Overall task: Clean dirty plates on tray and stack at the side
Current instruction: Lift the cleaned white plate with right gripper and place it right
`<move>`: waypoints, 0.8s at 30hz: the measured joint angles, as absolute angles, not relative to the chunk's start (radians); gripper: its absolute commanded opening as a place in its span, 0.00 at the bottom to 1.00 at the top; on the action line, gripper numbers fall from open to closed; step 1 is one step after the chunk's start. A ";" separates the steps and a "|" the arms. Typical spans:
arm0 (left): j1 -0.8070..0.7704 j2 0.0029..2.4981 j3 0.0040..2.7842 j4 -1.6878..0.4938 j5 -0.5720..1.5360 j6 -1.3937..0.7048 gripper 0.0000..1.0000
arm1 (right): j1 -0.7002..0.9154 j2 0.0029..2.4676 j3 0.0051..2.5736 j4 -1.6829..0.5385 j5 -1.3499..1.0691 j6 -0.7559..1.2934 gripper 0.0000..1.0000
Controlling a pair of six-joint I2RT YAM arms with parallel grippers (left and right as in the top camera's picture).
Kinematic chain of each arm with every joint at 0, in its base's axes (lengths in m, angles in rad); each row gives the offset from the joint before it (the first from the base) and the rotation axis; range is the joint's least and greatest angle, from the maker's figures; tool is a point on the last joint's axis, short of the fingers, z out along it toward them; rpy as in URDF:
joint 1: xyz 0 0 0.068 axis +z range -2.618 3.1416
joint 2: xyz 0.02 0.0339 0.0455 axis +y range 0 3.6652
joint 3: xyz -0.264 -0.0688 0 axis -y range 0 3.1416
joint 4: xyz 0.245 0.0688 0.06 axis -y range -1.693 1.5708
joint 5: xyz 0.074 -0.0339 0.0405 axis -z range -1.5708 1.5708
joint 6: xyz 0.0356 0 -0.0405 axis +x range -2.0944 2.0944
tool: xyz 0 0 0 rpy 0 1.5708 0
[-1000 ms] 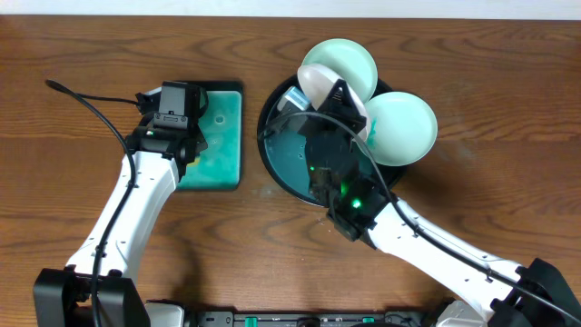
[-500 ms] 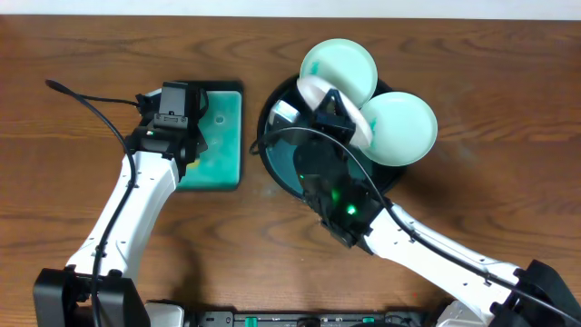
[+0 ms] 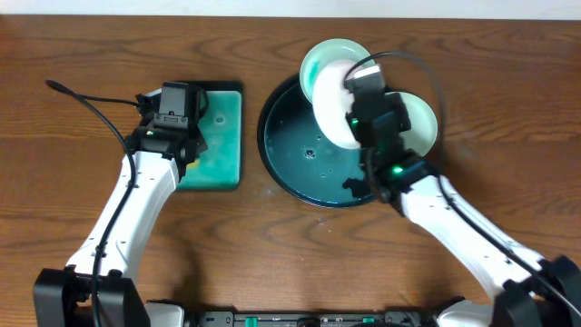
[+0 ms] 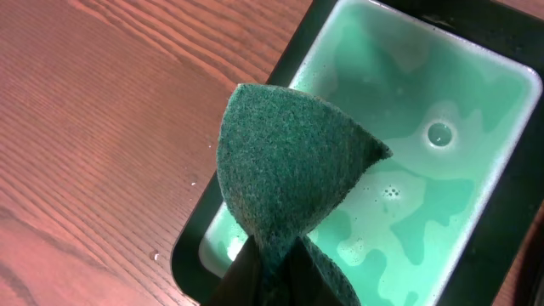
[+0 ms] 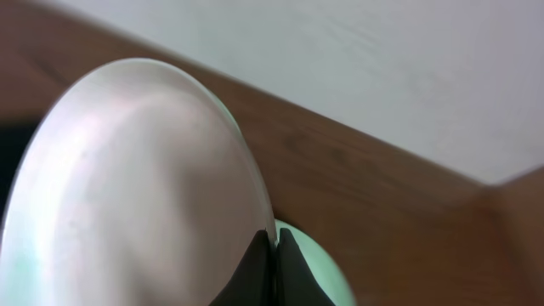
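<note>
Right fingers (image 5: 253, 274) and left fingers (image 4: 242, 279) are both clamping shut on loads. Black tray (image 3: 281, 154) is sitting centre-right, glossy and wet; teal soap tray (image 4: 442, 102) is lying apart to its left. Right fingers are pinching white plate (image 3: 331, 98) by the rim, tilting it over the black tray's far-right part. One mint plate (image 3: 320, 56) is overlapping the far rim, another mint plate (image 3: 425, 123) the right rim. Left fingers are holding green scouring pad (image 4: 289, 170) above the soapy water.

Risk: thin rim pinch on a wet plate is looking slip-prone; a drop would strike the plates beneath.

Wooden counter (image 3: 91, 54) is carrying stray droplets; pale wall (image 5: 382, 68) is standing behind.
</note>
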State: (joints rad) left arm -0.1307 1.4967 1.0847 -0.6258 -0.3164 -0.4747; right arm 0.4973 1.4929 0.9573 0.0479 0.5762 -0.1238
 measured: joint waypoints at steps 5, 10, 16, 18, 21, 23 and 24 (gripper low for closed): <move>-0.131 1.497 1.085 -0.628 -0.316 -0.475 0.07 | 0.317 1.438 0.958 0.020 0.305 0.136 0.01; -0.131 1.497 1.085 -0.629 -0.316 -0.475 0.07 | 0.066 1.457 0.958 -0.004 0.040 0.348 0.01; -0.131 1.497 1.085 -0.628 -0.316 -0.475 0.07 | -0.199 1.493 0.958 -0.004 -0.120 0.484 0.02; -0.131 1.497 1.085 -0.629 -0.316 -0.475 0.07 | -0.265 1.508 0.958 -0.007 -0.137 0.503 0.02; -0.131 1.497 1.085 -0.630 -0.316 -0.475 0.08 | -0.338 1.541 0.958 -0.023 -0.130 0.533 0.02; -0.131 1.497 1.085 -0.630 -0.316 -0.475 0.07 | -0.378 1.573 0.958 -0.031 -0.111 0.551 0.02; -0.131 1.497 1.085 -0.631 -0.316 -0.474 0.07 | -0.395 1.591 0.958 -0.031 -0.102 0.558 0.02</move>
State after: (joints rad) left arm -0.1307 1.4967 1.0847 -0.6308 -0.3164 -0.4744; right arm -0.3954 1.5909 0.9581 -0.0311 -0.1017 0.5579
